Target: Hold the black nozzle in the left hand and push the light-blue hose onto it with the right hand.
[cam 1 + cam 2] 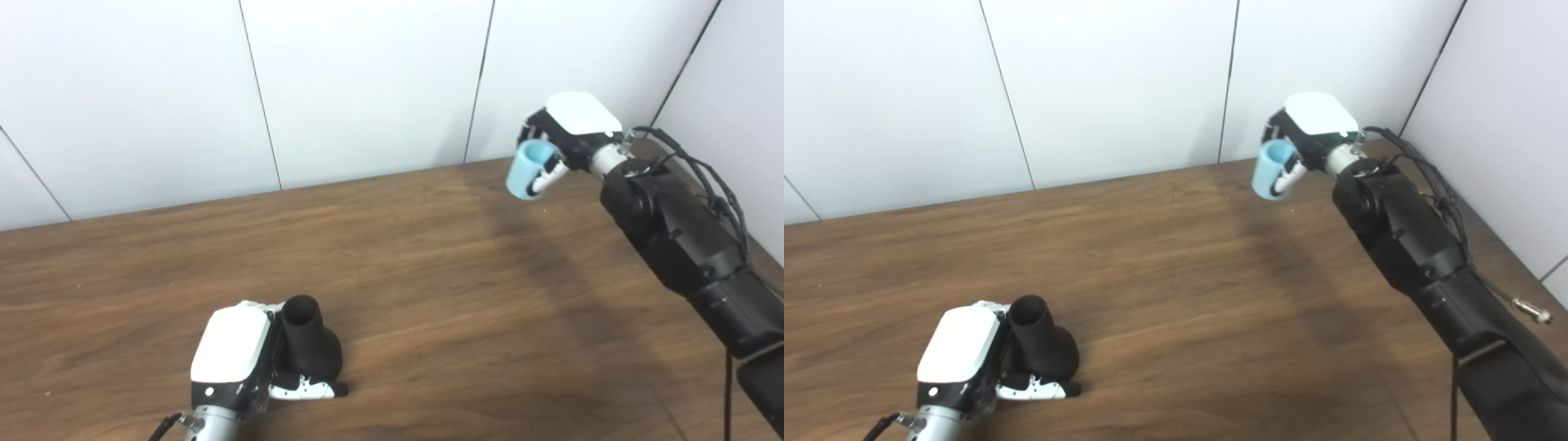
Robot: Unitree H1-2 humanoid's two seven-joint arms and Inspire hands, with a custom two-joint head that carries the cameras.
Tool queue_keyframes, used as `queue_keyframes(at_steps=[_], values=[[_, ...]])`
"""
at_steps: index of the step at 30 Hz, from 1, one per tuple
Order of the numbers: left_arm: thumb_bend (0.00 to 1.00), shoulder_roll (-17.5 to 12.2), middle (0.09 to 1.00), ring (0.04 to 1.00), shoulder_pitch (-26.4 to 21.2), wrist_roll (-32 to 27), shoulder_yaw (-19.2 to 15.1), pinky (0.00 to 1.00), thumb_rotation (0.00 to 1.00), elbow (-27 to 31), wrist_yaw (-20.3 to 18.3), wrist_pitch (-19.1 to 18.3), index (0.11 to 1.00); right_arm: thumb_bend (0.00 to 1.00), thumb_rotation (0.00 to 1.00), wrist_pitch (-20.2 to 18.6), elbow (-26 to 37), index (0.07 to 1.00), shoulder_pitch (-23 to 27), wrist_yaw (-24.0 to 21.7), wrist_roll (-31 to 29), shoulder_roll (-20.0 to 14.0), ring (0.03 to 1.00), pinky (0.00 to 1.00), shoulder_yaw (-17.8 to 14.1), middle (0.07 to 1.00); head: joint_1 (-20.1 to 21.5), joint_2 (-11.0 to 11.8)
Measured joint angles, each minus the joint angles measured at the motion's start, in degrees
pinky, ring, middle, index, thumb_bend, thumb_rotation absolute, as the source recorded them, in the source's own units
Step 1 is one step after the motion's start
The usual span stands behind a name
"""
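Left hand is wrapped around the nozzle, low on the counter; right hand grips the hose up by the far wall, well apart. No readable labels.

Left hand hid the near side of the black nozzle. Right hand covered the light-blue hose's far side; both arms were cut off at the bottom edge.

My feed bright and even, soft shadow across the counter, faint sheen, slightly soft focus.
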State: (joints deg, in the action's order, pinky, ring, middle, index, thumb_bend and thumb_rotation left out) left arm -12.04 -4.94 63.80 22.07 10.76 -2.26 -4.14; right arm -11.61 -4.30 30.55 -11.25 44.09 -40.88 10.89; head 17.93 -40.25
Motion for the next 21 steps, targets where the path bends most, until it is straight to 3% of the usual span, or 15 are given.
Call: queue_keyframes(at_steps=[4,11,15,21], values=[[0.53,0.03,0.463,0.562,0.09,0.35,0.14,0.71,0.00,0.13,-0.13,-0.52,0.497,0.49,0.00,0.00,9.51,0.506,-1.43,-3.99,-0.83,0.03,0.406,0.29,-0.49,0.529,-2.62,-0.44],[0.53,1.01,0.473,0.577,0.39,1.62,0.91,0.73,0.00,0.11,0.42,-1.18,0.494,0.50,0.00,-1.75,24.67,0.493,-3.82,-10.99,0.02,1.40,0.406,0.31,-0.84,0.519,-6.42,-0.79],[0.53,2.10,0.477,0.580,0.43,3.31,1.55,0.74,0.00,0.17,0.19,-2.50,0.493,0.49,0.00,-1.77,28.53,0.506,-4.96,-13.85,-1.08,3.31,0.419,0.31,-1.55,0.533,-10.19,-1.14],[0.52,2.73,0.447,0.548,0.42,4.33,2.53,0.73,0.00,0.19,0.39,-3.45,0.504,0.49,0.00,0.62,32.95,0.516,-7.23,-15.51,-3.53,3.41,0.408,0.31,-2.75,0.531,-14.68,-1.49]])
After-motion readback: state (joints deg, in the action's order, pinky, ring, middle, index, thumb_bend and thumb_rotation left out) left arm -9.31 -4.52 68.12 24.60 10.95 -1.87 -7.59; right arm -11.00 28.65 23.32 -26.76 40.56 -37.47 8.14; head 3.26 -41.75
